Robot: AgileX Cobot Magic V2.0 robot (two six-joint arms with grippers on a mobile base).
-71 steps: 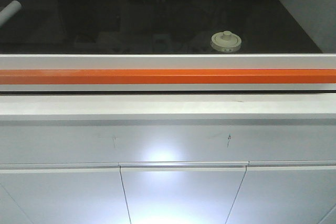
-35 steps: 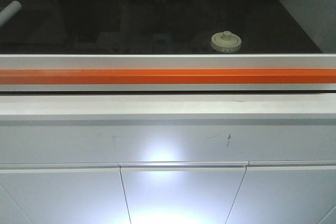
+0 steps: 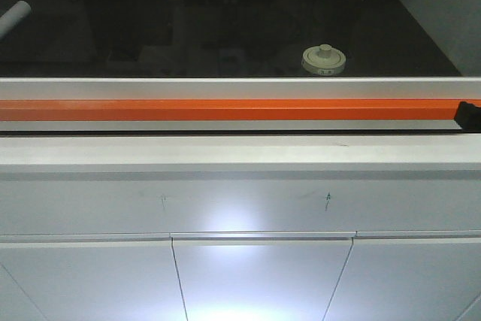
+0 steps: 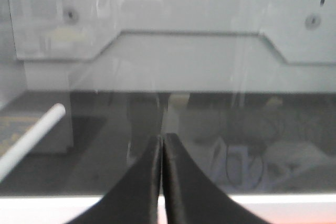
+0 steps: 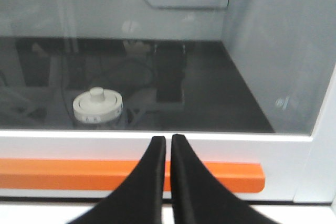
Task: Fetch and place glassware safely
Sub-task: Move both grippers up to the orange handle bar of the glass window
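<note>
Two grippers sit closest to you, each seen from its own wrist camera. The left gripper [image 4: 161,145] has its black jaws pressed together with nothing between them, and the right gripper [image 5: 168,145] is the same, its fingers meeting along a thin seam. In the front view you look first at white cabinet doors [image 3: 255,280] low down, then a white ledge [image 3: 225,152] above them, then a long orange strip [image 3: 225,109] running across a white frame. Both sets of jaws point at that frame from outside. Beyond it, behind a glass pane [image 5: 262,51], lies the dark worktop [image 3: 188,28]. The jar [image 3: 324,60] stands upright near the worktop's front edge, right of the middle, its cream lid and knob on top; the right wrist view shows it left of the jaws and apart from them [image 5: 97,107]. A white tube [image 3: 13,16] lies tilted at the worktop's left edge, well apart from the jar. Furthest off is a pale back panel [image 4: 184,24] with slots.
</note>
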